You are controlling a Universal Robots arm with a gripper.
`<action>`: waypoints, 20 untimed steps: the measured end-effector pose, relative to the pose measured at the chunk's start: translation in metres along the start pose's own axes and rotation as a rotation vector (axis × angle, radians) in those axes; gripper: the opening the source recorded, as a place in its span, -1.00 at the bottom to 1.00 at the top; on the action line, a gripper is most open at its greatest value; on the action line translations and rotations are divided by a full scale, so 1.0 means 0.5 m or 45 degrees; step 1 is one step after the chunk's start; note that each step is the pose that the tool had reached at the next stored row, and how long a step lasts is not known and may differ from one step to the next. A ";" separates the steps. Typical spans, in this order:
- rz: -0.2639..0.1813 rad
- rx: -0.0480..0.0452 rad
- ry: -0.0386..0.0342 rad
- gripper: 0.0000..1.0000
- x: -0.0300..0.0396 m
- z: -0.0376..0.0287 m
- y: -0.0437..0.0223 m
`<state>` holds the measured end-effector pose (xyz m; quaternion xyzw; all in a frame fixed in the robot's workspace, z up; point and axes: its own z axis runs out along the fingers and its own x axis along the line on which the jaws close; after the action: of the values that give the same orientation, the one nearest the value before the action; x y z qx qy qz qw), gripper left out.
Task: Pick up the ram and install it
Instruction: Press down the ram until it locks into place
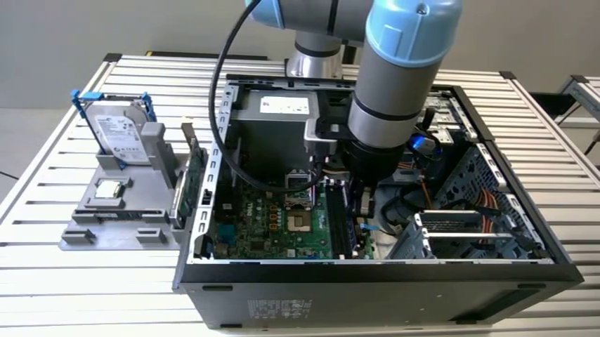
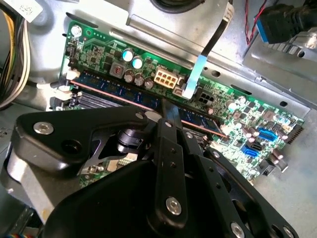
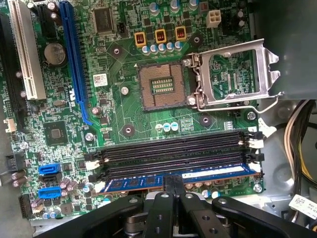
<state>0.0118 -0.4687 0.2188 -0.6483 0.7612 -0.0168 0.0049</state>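
Gripper (image 3: 173, 191) closed narrow on the ram (image 3: 148, 181), pinching its top edge mid-length. Ram, a thin blue-green stick, stands on edge in the outermost memory slot of the green motherboard (image 3: 129, 114); neighbouring black slots (image 3: 173, 153) lie at its 12 o'clock. Motherboard sits inside the open metal computer case (image 1: 375, 270) on the slatted bench (image 1: 94, 281).

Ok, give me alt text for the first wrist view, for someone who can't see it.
The black gripper reaches down onto a blue ram stick lying along the outermost of four long memory slots on a green motherboard. The other three black slots are vacant, and beyond them sits an open processor socket with its metal frame flipped open.
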 end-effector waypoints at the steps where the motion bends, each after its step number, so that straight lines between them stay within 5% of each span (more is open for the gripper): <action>1: 0.000 0.000 -0.0009 -1.00 0.000 -0.003 0.000; 13: 0.000 0.000 0.0001 -1.00 0.001 -0.065 -0.002; 20: 0.000 0.000 0.0002 -1.00 0.001 -0.089 -0.003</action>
<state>0.0118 -0.4688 0.2635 -0.6483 0.7611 -0.0168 0.0048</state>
